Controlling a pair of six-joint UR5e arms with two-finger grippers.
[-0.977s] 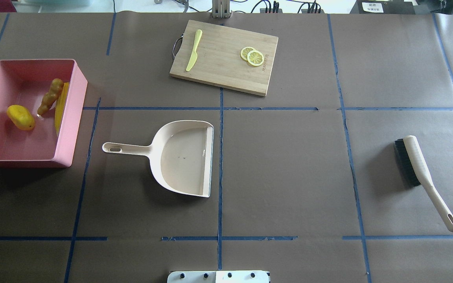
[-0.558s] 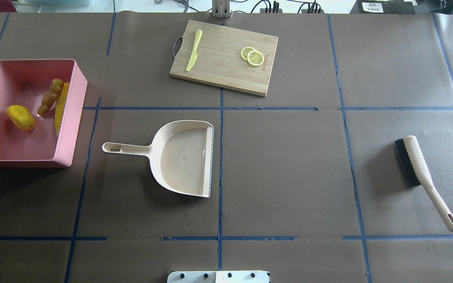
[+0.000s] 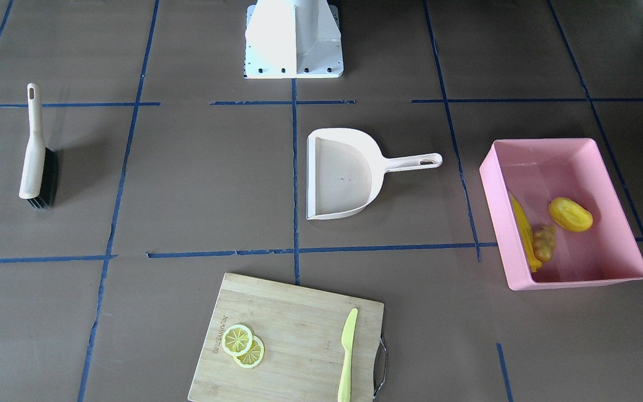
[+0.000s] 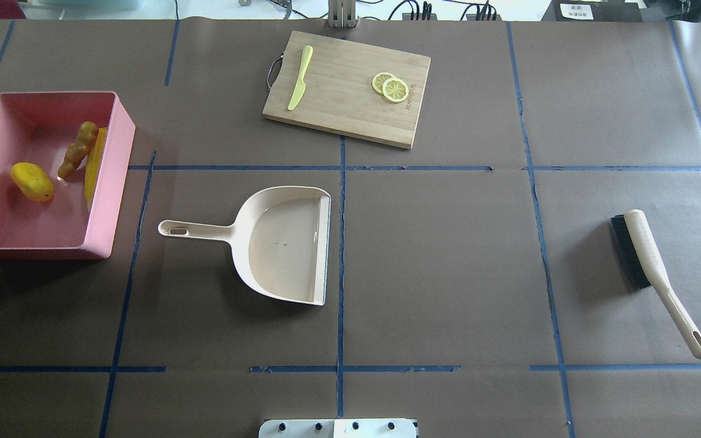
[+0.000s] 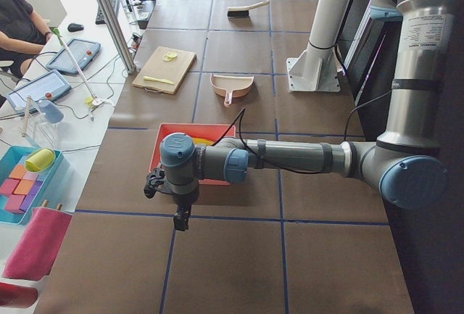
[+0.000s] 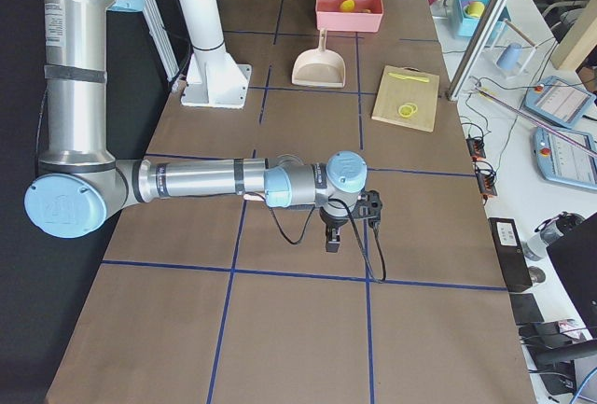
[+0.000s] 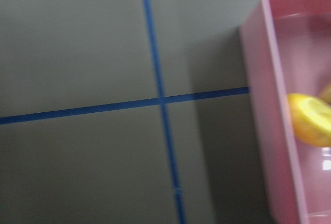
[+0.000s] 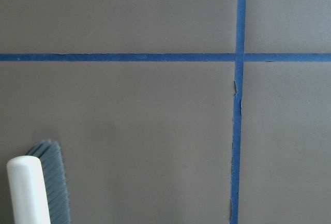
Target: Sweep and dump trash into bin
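Gripper state cannot be told for either arm: left gripper (image 5: 179, 221) and right gripper (image 6: 331, 242) are caught only by the table-end cameras, and no fingers show in the wrist views. Neither tool is gripped; both lie free on the table (image 4: 448, 274).

Trash is all contained in the bin (image 4: 112, 182) at the overhead frame's left edge. Corn cob (image 4: 92, 167) is laid along the right wall, ginger root (image 4: 76, 149) appears to touch it, and yellow lump (image 4: 32, 182) sits apart toward the left wall. Dump is judged done.

Dustpan (image 4: 286, 246) is set down empty left of centre, handle pointed at the bin. Brush (image 4: 648, 255) is parked flat at far right, well apart.

Cutting board (image 4: 350, 115) at top centre is left with lemon slices (image 4: 391, 87) and knife (image 4: 299, 79); these are not counted as trash.

Arms are held above both table ends, probably to clear the workspace.
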